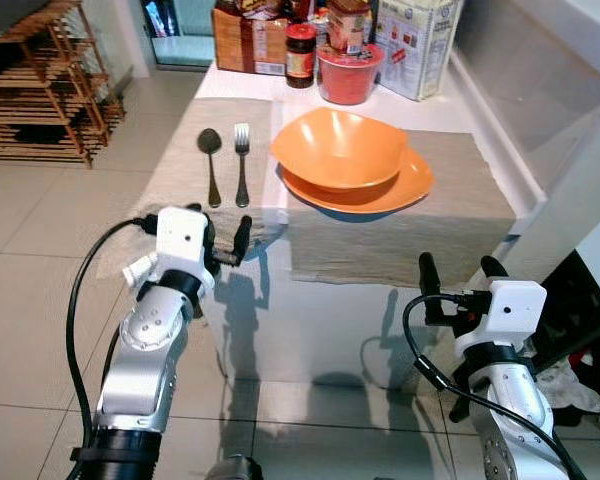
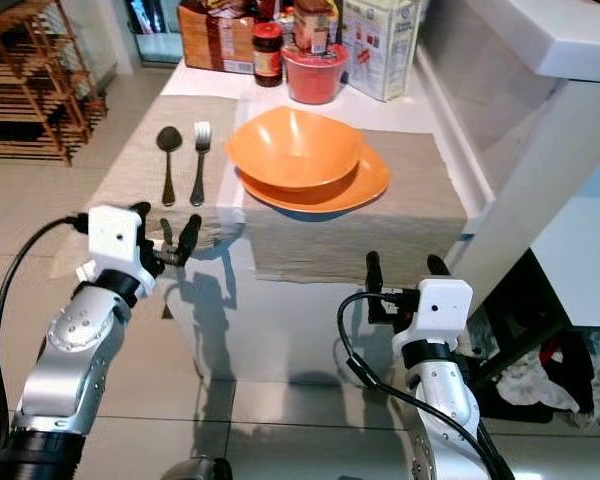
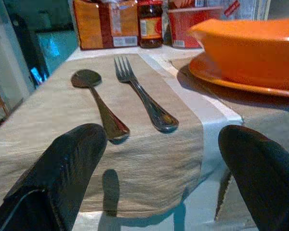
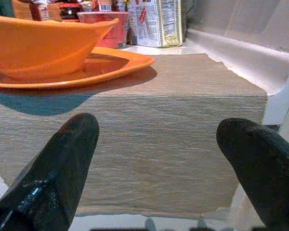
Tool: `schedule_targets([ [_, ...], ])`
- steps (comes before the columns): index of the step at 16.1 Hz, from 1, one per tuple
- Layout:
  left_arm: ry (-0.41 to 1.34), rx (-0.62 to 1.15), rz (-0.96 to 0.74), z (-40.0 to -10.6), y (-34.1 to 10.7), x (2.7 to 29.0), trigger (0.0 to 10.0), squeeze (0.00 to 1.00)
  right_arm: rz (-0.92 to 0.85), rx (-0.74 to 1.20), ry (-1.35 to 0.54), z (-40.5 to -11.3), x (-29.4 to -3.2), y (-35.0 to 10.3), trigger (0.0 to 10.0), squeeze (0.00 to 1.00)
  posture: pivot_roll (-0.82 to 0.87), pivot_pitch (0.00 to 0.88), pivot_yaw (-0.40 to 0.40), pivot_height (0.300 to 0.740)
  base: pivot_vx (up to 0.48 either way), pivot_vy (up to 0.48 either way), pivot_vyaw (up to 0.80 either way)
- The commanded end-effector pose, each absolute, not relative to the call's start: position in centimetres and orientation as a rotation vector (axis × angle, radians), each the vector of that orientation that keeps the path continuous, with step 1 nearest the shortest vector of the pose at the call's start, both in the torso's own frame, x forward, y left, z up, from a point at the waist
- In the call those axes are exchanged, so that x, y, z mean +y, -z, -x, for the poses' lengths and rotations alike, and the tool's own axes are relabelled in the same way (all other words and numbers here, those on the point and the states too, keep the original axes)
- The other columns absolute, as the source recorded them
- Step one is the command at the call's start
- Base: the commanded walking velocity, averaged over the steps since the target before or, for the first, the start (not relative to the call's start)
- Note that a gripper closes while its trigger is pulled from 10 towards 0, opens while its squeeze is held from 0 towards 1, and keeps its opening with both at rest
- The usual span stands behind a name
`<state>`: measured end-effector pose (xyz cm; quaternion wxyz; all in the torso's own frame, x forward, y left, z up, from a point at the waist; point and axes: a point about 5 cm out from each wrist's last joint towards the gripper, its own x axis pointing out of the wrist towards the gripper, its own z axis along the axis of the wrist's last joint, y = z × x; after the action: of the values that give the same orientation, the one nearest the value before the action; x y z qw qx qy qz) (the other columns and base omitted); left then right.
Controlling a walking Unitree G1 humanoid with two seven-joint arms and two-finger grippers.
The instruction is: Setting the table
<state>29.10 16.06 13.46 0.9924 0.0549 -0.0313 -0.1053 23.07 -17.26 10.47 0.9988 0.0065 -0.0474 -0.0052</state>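
Note:
A spoon (image 1: 210, 165) and a fork (image 1: 242, 160) lie side by side on the left beige placemat (image 1: 170, 185). To their right an orange bowl (image 1: 340, 148) rests in an orange plate (image 1: 405, 185) on a second placemat (image 1: 440, 235). My left gripper (image 1: 220, 238) hovers open at the near edge of the left placemat, just short of the spoon and fork handles (image 3: 135, 96). My right gripper (image 1: 460, 270) is open below the near edge of the right placemat (image 4: 173, 125), with the plate (image 4: 106, 62) beyond it. Neither gripper holds anything.
At the table's far end stand a red tub (image 1: 348, 72), a dark jar (image 1: 300, 55), a brown box (image 1: 248, 40) and a white carton (image 1: 415, 45). A wooden rack (image 1: 40, 90) stands at the left, a white counter (image 1: 580, 110) at the right. Cloths (image 1: 570, 385) lie on the floor.

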Motion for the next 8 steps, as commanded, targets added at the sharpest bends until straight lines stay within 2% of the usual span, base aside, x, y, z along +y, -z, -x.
schedule_targets([
  [1, 0.218, -0.049, -0.121, -29.0, -13.2, 15.8, 10.0, 0.00, -0.011, -0.095, 0.026, -23.2, -17.5, -10.3, 10.0, 0.00, 0.02, 0.040, 0.018, 0.740, 0.000, 0.000, 0.00],
  [2, 0.233, -0.055, -0.109, -28.9, -13.3, 15.6, 10.0, 0.00, -0.009, -0.094, 0.026, -23.2, -17.5, -10.3, 10.0, 0.00, 0.02, 0.040, 0.018, 0.740, 0.000, 0.000, 0.00],
  [3, 0.243, -0.071, -0.102, -29.0, -13.5, 15.5, 10.0, 0.00, -0.008, -0.096, 0.026, -23.2, -17.5, -10.4, 10.0, 0.00, 0.02, 0.037, 0.018, 0.740, 0.345, 0.000, 0.00],
  [8, 0.215, -0.114, -0.105, -29.3, -14.2, 15.6, 10.0, 0.00, -0.004, -0.125, 0.021, -23.8, -17.5, -11.0, 10.0, 0.00, 0.02, 0.021, 0.018, 0.740, 0.461, 0.000, 0.00],
])
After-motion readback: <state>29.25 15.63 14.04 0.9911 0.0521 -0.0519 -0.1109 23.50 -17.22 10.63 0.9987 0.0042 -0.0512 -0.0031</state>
